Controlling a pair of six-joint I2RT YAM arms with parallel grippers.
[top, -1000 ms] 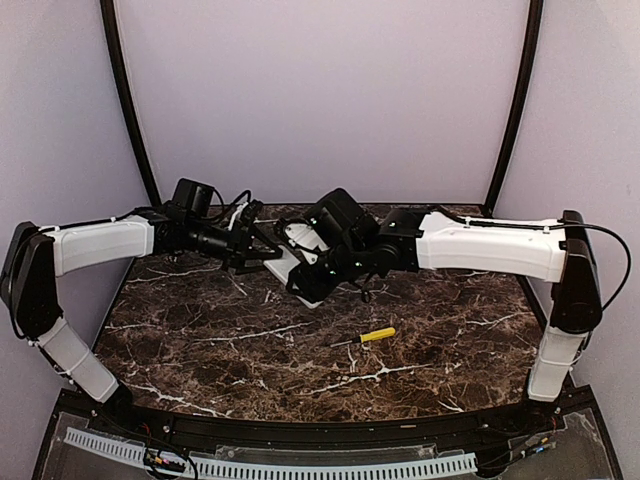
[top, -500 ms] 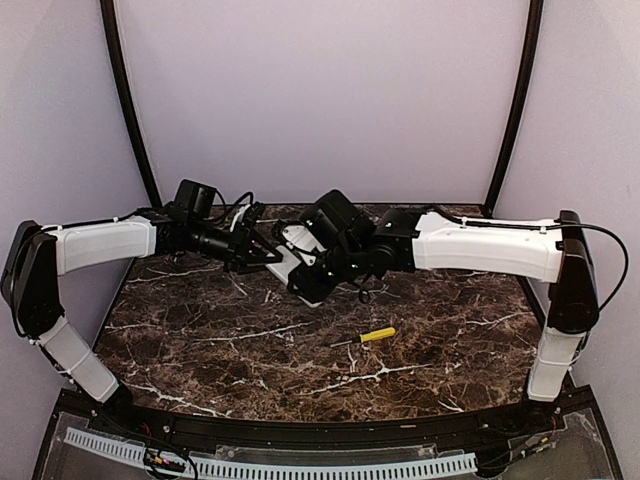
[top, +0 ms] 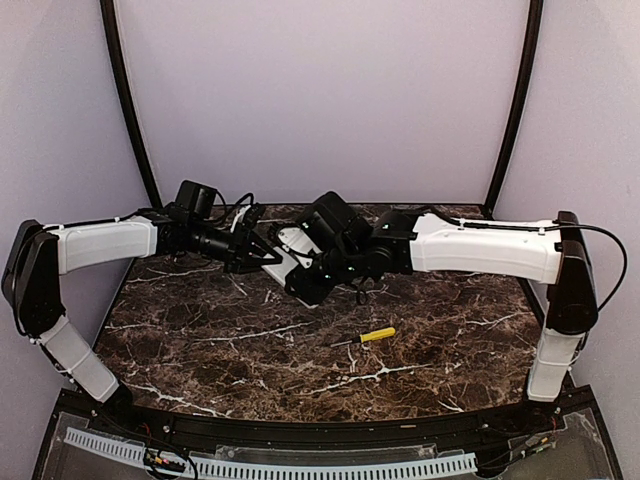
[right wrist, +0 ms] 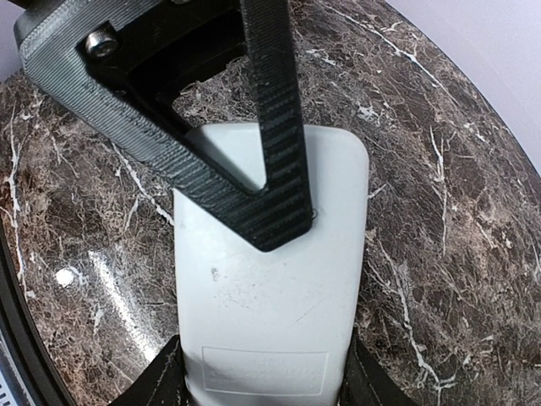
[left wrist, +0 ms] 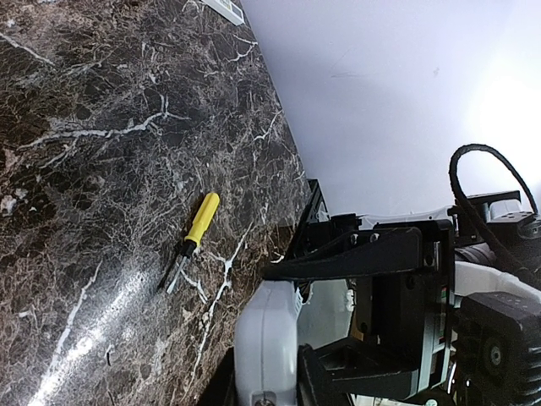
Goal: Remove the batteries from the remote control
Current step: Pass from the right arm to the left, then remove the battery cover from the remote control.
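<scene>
The white remote control (top: 281, 262) is held off the table at the back centre, between both arms. My right gripper (right wrist: 262, 385) is shut on its lower end, a black pad on each long edge. The remote's plain back (right wrist: 270, 296) faces the right wrist camera. My left gripper (left wrist: 292, 317) has its fingers apart. One black ribbed finger (right wrist: 275, 199) lies with its tip on the remote's back. The remote (left wrist: 266, 338) shows edge-on at the left fingertips. The batteries are hidden.
A yellow-handled screwdriver (top: 366, 336) lies on the dark marble table (top: 220, 350), right of centre; it also shows in the left wrist view (left wrist: 193, 237). A small white ribbed piece (left wrist: 224, 8) lies near the far table edge. Lilac walls close in the back and sides.
Both grippers and the remote have stayed nearly in place. The screwdriver has not moved.
</scene>
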